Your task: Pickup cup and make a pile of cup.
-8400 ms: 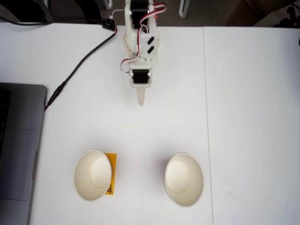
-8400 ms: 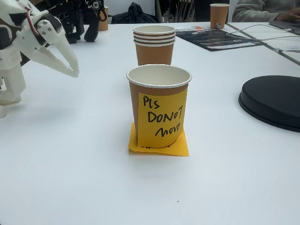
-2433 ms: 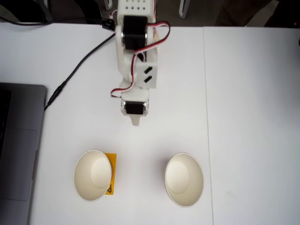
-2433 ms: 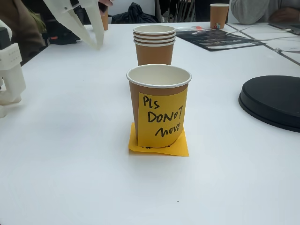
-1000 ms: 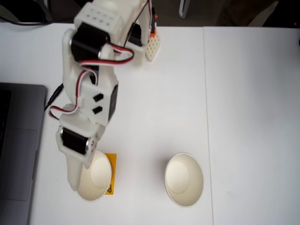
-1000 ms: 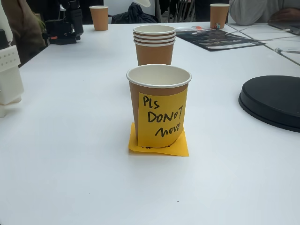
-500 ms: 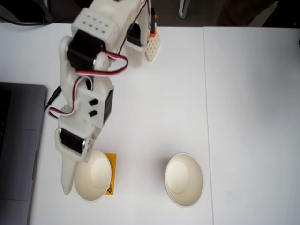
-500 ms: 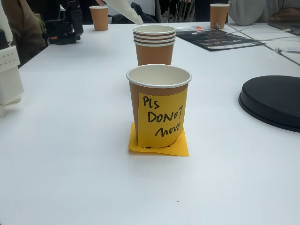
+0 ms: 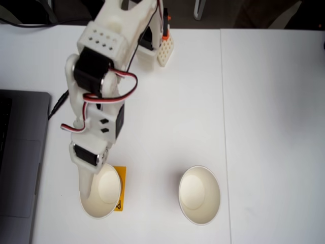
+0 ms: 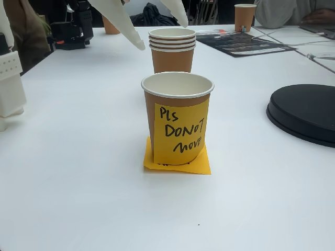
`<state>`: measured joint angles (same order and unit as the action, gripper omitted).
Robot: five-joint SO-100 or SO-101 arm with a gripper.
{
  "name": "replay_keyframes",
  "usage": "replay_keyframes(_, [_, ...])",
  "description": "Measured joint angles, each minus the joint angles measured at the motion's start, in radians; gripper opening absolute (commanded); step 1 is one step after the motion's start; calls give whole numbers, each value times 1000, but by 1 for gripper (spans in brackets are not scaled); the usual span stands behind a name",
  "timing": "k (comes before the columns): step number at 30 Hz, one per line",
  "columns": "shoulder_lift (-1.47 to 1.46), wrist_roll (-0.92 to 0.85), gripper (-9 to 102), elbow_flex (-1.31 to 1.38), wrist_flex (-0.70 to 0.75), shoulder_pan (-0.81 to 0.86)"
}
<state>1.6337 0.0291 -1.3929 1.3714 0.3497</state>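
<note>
The cup (image 9: 100, 190) stands at the lower left in a fixed view from above, cream-white inside, with a yellow strip at its right side. Side on, the same cup (image 10: 177, 117) is brown with a yellow handwritten note on its wall and another note under it. My gripper (image 9: 90, 184) hangs over this cup's left rim. In the side-on fixed view my gripper (image 10: 162, 35) is open, its white fingers (image 10: 125, 26) pointing down from the top edge. A pile of nested brown cups (image 10: 172, 49) stands behind; from above the pile (image 9: 199, 194) reads as one cup.
A grey laptop (image 9: 20, 157) lies at the left edge, with a black cable (image 9: 86, 71) running to the arm's base. A black round disc (image 10: 303, 112) sits on the right. Single cups (image 10: 245, 15), a dark sheet (image 10: 241, 42) and black gear (image 10: 73, 29) are far back.
The arm swung from the table's middle to over the left cup. In the last half second the gripper shifted right over the rim, and both fingers dropped into the side view.
</note>
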Motion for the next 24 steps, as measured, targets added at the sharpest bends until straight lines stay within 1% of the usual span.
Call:
replay_keyframes(7, [-60, 0, 27, 35, 0, 0])
replay_keyframes(24, [-61, 0, 27, 44, 14, 0])
